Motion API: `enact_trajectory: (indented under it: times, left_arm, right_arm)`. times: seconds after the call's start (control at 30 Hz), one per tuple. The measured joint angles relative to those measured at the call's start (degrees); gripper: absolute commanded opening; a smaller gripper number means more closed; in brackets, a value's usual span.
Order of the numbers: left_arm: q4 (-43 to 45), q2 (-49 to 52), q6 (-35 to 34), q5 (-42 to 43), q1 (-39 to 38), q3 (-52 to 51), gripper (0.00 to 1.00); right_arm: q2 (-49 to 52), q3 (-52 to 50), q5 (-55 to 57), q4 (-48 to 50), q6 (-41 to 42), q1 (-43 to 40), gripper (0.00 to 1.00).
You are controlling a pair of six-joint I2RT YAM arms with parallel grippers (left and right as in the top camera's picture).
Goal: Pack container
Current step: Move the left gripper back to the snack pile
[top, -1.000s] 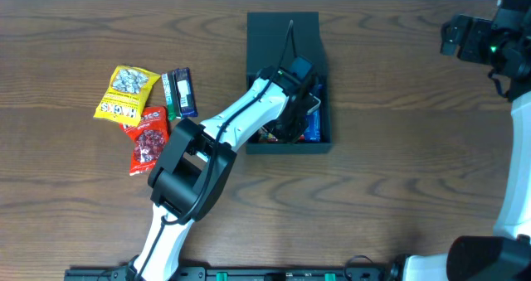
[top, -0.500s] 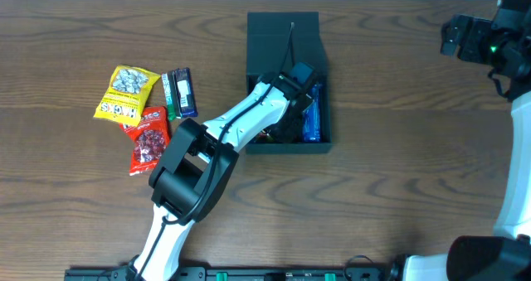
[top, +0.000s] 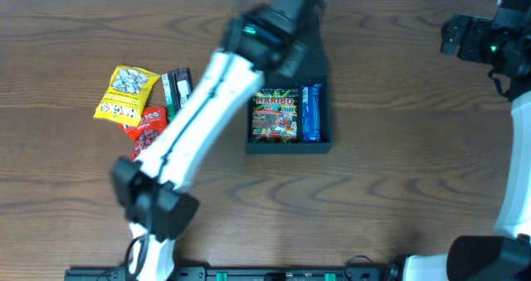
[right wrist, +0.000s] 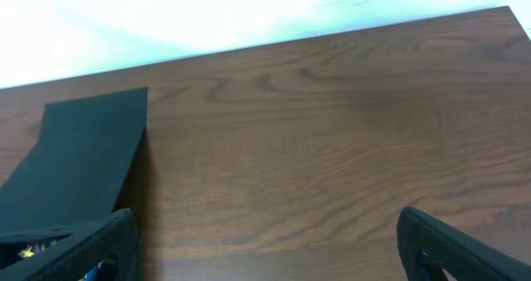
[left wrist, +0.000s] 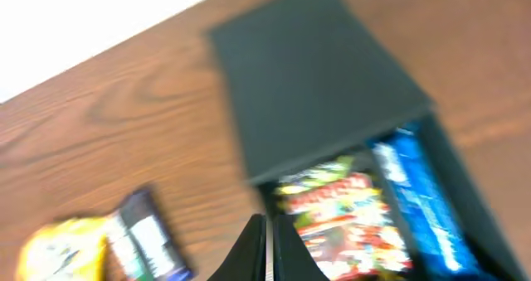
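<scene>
Haribo packet (top: 275, 115) now lies in the box (top: 289, 147) at worktop (top: 398, 148) centre. Your left gripper (left wrist: 269, 239) has lifted out toward 12 o'clock, closed and empty; three packets (top: 124, 92) wait at 9 o'clock.

Robot lab: wood-grain table (top: 398, 190), mounted arms (top: 199, 115).

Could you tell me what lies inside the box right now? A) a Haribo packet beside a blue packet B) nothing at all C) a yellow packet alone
A: overhead, the Haribo packet and blue packet lie side by side in the box; the yellow packet sits outside it.
</scene>
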Motion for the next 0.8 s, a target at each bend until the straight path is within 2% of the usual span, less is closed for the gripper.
enact_trajectory:
  times: [0.17, 0.43, 0.47, 0.5, 0.53, 0.63, 0.8]
  left_arm:
    - [-4.98, -0.13, -4.92, 1.09, 10.56, -1.88, 0.06]
    - [6.71, 0.79, -7.45, 8.17, 23.50, -20.26, 0.06]
    - [8.33, 0.92, -7.61, 9.01, 24.13, -22.97, 0.11]
    - [9.97, 1.07, -7.82, 9.73, 24.46, -25.38, 0.40]
    - [11.43, 1.31, -8.17, 10.40, 24.57, -27.85, 0.55]
    - [15.34, 1.38, -10.03, 11.58, 24.30, -32.54, 0.62]
    - [20.37, 1.38, -13.33, 11.41, 24.20, -36.17, 0.51]
  right_arm:
    - [0.00, 0.00, 0.02, -0.02, 0.00, 0.00, 0.99]
    - [0.00, 0.00, 0.02, -0.09, 0.00, 0.00, 0.99]
    - [0.00, 0.00, 0.02, -0.20, 0.00, 0.00, 0.99]
    - [0.00, 0.00, 0.02, -0.26, -0.02, 0.00, 0.99]
    - [0.00, 0.00, 0.00, -0.33, 0.00, 0.00, 0.99]
    - [0.00, 0.00, 0.00, -0.37, 0.00, 0.00, 0.99]
    - [0.00, 0.00, 0.00, -0.79, 0.00, 0.00, 0.99]
